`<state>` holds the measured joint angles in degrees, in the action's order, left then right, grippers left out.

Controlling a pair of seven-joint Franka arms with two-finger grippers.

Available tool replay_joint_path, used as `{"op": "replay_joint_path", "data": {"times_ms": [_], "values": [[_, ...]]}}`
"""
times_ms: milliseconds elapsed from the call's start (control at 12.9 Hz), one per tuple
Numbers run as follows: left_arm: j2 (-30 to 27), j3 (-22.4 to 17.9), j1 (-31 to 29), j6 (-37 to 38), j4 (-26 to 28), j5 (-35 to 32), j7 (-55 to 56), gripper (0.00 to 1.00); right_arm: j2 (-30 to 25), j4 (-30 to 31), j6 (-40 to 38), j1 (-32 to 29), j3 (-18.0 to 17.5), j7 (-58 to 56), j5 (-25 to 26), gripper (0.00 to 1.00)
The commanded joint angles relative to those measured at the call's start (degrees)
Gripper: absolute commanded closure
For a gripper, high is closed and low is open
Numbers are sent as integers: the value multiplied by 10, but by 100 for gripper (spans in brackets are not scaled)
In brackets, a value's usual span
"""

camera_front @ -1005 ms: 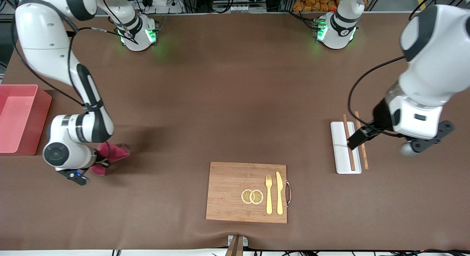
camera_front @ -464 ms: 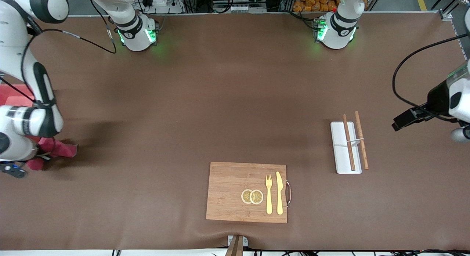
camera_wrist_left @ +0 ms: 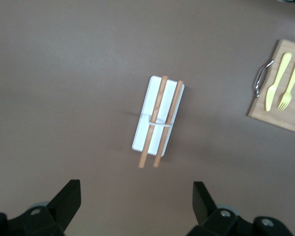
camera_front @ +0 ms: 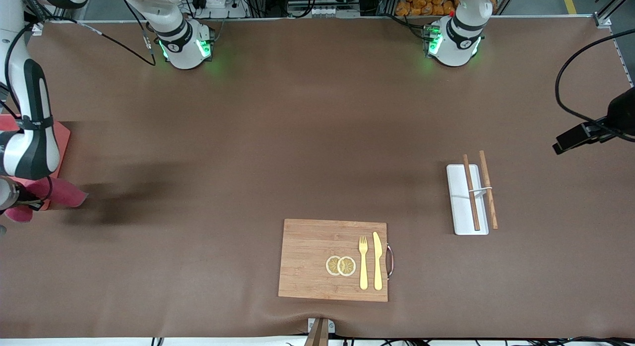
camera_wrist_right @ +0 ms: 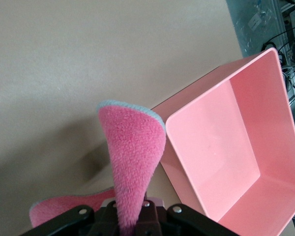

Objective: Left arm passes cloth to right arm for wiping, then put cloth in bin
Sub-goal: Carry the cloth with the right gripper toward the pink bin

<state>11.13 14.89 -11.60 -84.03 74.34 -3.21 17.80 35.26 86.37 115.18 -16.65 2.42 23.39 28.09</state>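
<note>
My right gripper point(camera_wrist_right: 132, 219) is shut on the crimson-pink cloth point(camera_wrist_right: 132, 157), which hangs from it in a fold. In the front view the cloth point(camera_front: 63, 193) hangs at the right arm's end of the table, beside the corner of the salmon-pink bin point(camera_front: 62, 140). The right wrist view shows the bin point(camera_wrist_right: 285, 123) open and empty, right next to the cloth. My left gripper point(camera_wrist_left: 136, 209) is open and empty, up over bare table at the left arm's end, with the white tray in its view. In the front view that arm is mostly out of view.
A white flat tray point(camera_front: 459, 209) carries two wooden chopsticks point(camera_front: 470, 192); it also shows in the left wrist view point(camera_wrist_left: 141, 137). A wooden cutting board point(camera_front: 307, 256) near the front edge holds two lemon slices point(camera_front: 341, 265), a yellow fork point(camera_front: 363, 261) and a yellow knife point(camera_front: 378, 260).
My right arm has carried the cloth toward its end of the table, up to the bin. My left arm has drawn away from the white tray toward its own end.
</note>
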Motion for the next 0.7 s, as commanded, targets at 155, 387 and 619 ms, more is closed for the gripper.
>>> {"op": "replay_joint_path", "data": {"times_ms": [155, 387, 619], "values": [[-20, 6, -14, 25, 20, 8, -12, 0, 53, 9, 44, -9, -3, 10, 1, 100], [-20, 5, -18, 28, 23, 8, -12, 0, 72, 21, 67, 34, -3, 10, -86, 100], [-20, 5, -17, 35, 27, 7, -13, 0, 80, 20, 73, 119, -3, 43, -184, 100]]}}
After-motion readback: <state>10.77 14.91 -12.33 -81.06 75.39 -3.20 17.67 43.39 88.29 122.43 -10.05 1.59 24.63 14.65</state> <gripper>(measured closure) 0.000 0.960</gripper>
